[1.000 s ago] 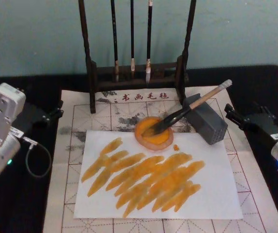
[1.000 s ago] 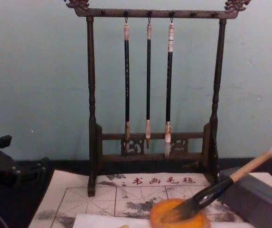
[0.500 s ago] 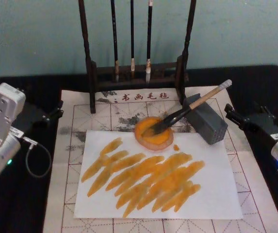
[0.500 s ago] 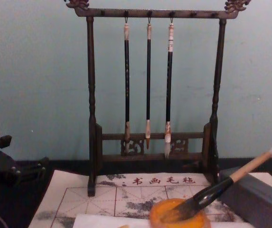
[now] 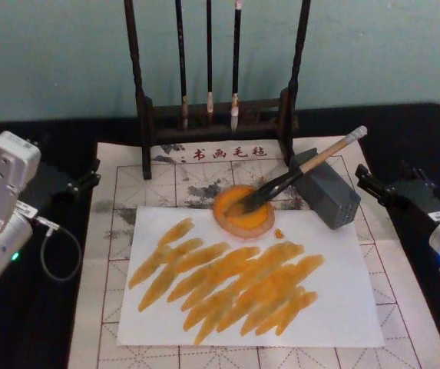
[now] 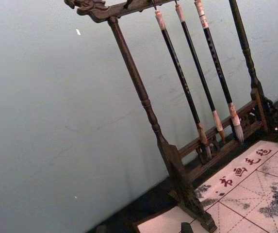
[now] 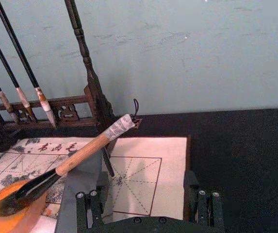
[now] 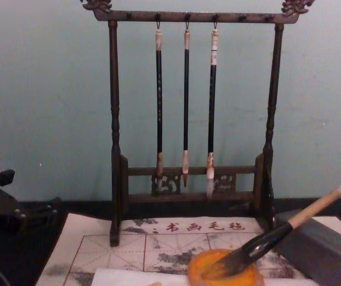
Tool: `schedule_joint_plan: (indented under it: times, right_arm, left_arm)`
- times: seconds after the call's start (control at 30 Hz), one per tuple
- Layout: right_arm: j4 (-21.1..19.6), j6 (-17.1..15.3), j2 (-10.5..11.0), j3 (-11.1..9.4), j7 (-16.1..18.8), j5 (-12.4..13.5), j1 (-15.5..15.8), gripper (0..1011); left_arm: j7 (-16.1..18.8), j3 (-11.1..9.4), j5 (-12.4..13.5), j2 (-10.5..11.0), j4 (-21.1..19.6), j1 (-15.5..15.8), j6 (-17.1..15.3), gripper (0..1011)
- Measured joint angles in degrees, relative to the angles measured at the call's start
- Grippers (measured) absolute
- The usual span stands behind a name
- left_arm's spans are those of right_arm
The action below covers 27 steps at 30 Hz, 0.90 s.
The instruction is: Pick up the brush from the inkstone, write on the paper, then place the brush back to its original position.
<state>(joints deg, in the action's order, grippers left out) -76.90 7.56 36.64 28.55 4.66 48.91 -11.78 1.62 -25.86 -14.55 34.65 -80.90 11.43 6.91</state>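
Note:
The brush (image 5: 304, 169) lies slanted, its dark tuft in the round orange inkstone (image 5: 231, 223) and its tan handle propped on the grey box (image 5: 329, 198). In the right wrist view the brush (image 7: 80, 155) points its white cap up from the inkstone (image 7: 3, 221); the chest view shows the brush (image 8: 301, 217) and inkstone (image 8: 203, 275) low at the right. The white paper (image 5: 335, 296) in front of the dish carries many orange strokes. My left gripper (image 5: 91, 174) rests open at the mat's left edge. My right gripper (image 5: 362, 183) rests open to the right of the box, holding nothing.
A dark wooden rack (image 5: 144, 115) with three thin hanging brushes (image 8: 185, 101) stands at the back of the gridded felt mat (image 5: 112, 269). The black table (image 5: 427, 131) borders the mat on both sides. A wall rises behind the rack.

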Motion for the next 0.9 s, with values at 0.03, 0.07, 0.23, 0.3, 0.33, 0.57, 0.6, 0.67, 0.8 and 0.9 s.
schedule_joint_plan:
  times: [0.03, 0.07, 0.23, 0.3, 0.33, 0.57, 0.6, 0.67, 0.8, 0.9]
  right_arm:
    - [0.00, 0.00, 0.00, 0.00, 0.00, 0.00, 0.00, 1000]
    - [0.00, 0.00, 0.00, 0.00, 0.00, 0.00, 0.00, 1000]
    - [0.00, 0.00, 0.00, 0.00, 0.00, 0.00, 0.00, 1000]
    - [0.00, 0.00, 0.00, 0.00, 0.00, 0.00, 0.00, 1000]
    - [0.00, 0.00, 0.00, 0.00, 0.00, 0.00, 0.00, 1000]
    - [0.00, 0.00, 0.00, 0.00, 0.00, 0.00, 0.00, 1000]
    - [0.00, 0.00, 0.00, 0.00, 0.00, 0.00, 0.00, 1000]
    - [0.00, 0.00, 0.00, 0.00, 0.01, 0.00, 0.00, 1000]
    - [0.00, 0.00, 0.00, 0.00, 0.00, 0.00, 0.00, 1000]
    - [0.00, 0.00, 0.00, 0.00, 0.00, 0.00, 0.00, 1000]
  left_arm:
    - [0.00, 0.00, 0.00, 0.00, 0.00, 0.00, 0.00, 1001]
    - [0.00, 0.00, 0.00, 0.00, 0.00, 0.00, 0.00, 1001]
    - [0.00, 0.00, 0.00, 0.00, 0.00, 0.00, 0.00, 1001]
    - [0.00, 0.00, 0.00, 0.00, 0.00, 0.00, 0.00, 1001]
    - [0.00, 0.00, 0.00, 0.00, 0.00, 0.00, 0.00, 1001]
    - [0.00, 0.00, 0.00, 0.00, 0.00, 0.00, 0.00, 1001]
    - [0.00, 0.00, 0.00, 0.00, 0.00, 0.00, 0.00, 1001]
    - [0.00, 0.00, 0.00, 0.00, 0.00, 0.00, 0.00, 1001]
    - [0.00, 0.00, 0.00, 0.00, 0.00, 0.00, 0.00, 1001]
    - [0.00, 0.00, 0.00, 0.00, 0.00, 0.00, 0.00, 1001]
